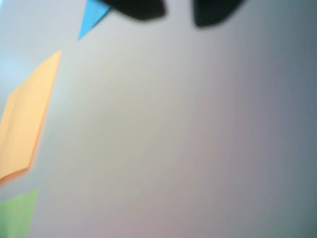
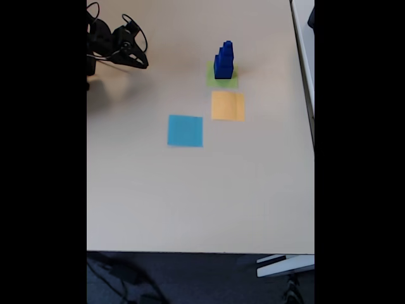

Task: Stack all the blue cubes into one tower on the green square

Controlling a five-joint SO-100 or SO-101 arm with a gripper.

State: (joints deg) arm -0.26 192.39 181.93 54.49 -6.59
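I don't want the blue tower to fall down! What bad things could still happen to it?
The tower already stands on the green square, tall and narrow, so a knock to the table might topple it. In the fixed view the arm's end effector sits off to the left, well apart; if it swung back toward the tower it could hit it. The tower also seems to sit toward the square's far edge, so a small nudge might push it off.

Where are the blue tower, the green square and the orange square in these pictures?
tower (image 2: 223, 61), fixed view, on its middle block.
green square (image 2: 211, 80), fixed view, on the bare left corner beside the tower.
orange square (image 2: 228, 106), fixed view, on its middle.
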